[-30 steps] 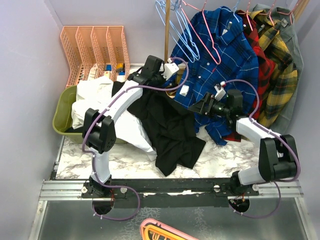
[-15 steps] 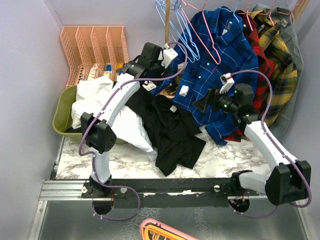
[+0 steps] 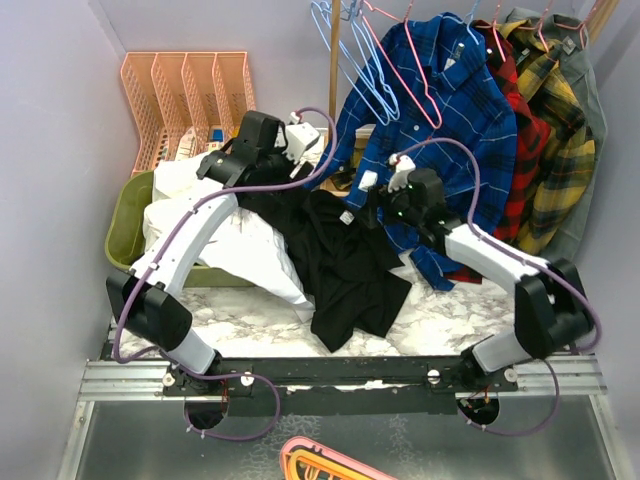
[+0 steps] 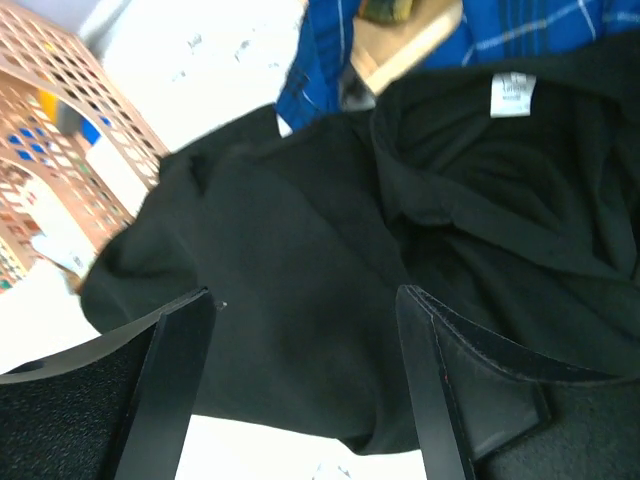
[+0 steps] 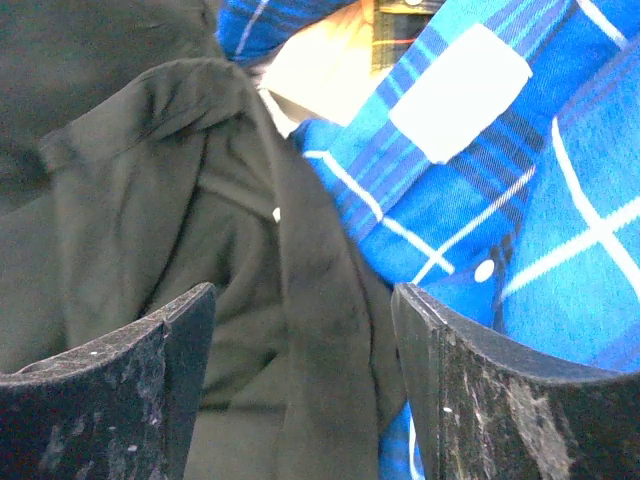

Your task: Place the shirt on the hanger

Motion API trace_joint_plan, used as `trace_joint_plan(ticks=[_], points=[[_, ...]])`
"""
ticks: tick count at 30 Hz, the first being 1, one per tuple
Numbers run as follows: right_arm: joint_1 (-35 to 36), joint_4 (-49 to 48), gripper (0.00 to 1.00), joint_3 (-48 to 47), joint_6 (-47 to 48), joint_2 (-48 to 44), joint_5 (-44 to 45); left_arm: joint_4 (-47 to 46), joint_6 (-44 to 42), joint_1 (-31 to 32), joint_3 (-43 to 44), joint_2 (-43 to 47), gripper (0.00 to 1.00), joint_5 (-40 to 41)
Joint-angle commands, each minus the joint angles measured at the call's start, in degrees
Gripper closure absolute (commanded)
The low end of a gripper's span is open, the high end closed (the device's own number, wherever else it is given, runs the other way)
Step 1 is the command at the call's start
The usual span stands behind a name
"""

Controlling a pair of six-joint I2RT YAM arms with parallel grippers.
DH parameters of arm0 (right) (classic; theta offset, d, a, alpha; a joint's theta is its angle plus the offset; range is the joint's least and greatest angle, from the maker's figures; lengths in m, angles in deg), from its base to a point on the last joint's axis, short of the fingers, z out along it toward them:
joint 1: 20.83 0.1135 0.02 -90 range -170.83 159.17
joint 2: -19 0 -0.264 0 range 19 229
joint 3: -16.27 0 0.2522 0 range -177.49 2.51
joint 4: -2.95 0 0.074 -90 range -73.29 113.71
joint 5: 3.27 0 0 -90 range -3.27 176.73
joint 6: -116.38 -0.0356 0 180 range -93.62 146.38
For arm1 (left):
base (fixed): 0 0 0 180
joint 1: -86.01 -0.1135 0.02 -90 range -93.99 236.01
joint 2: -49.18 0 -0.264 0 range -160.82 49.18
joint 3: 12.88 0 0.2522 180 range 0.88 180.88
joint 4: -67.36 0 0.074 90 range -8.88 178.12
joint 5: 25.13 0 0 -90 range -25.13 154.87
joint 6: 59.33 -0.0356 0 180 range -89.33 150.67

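Observation:
The black shirt (image 3: 345,265) lies crumpled on the marble table, its collar and white label (image 4: 512,95) toward the back. My left gripper (image 3: 262,178) hovers open over the shirt's back left part (image 4: 330,250), with nothing between its fingers. My right gripper (image 3: 372,208) is open too. It hangs just above the shirt's collar edge (image 5: 150,200), where the black cloth meets the blue plaid shirt (image 5: 520,200). The pink hanger (image 3: 436,120) hangs on the rack at the back, in front of the blue plaid shirt (image 3: 450,110).
A white garment (image 3: 260,250) spills from a green tub (image 3: 118,235) at the left. A pink desk organizer (image 3: 190,95) stands at the back left. Light blue hangers (image 3: 372,85), a wooden post (image 3: 334,60) and more plaid shirts (image 3: 545,130) crowd the back right.
My left gripper has opened, let go of the black shirt and drawn back to the left. The collar has dropped to the table. My right gripper has swung left over the collar.

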State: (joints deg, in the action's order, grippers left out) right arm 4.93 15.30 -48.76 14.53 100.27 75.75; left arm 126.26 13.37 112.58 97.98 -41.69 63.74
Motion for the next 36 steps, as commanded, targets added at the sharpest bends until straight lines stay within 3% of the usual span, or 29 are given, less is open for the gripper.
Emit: trace_joint_plan(ticks=[1, 7, 18, 21, 26, 30, 36], points=[[0.06, -5.42, 0.3, -8.33, 2.01, 9.62, 2.8, -0.4, 0.04, -1.26, -5.36, 4.09, 0.25, -7.92], [0.21, -4.15, 0.33, -14.56, 1.02, 17.14, -1.26, 0.02, -0.08, -2.69, -8.93, 7.36, 0.25, -12.87], [1.75, -3.51, 0.38, -14.23, 0.48, 21.12, -3.88, 0.12, -1.0, -3.54, -8.97, 6.06, 0.21, -13.65], [1.73, -3.43, 0.5, -14.23, 0.38, 22.44, -3.38, -0.09, -0.4, -2.96, -5.9, 2.12, 0.2, -12.19], [1.75, -0.17, 0.61, -17.27, 1.12, 25.29, -0.7, 1.8, 1.12, -1.14, 2.25, -6.56, 0.2, -10.13], [1.75, -0.31, 0.96, -16.86, 0.33, 24.86, 4.46, 5.25, -0.01, 1.79, 8.13, -12.59, 0.21, -8.73], [1.66, 1.41, 0.99, -15.37, -1.19, 22.7, 9.38, 4.09, -1.0, 6.24, 7.56, -15.42, 0.21, -1.16]])
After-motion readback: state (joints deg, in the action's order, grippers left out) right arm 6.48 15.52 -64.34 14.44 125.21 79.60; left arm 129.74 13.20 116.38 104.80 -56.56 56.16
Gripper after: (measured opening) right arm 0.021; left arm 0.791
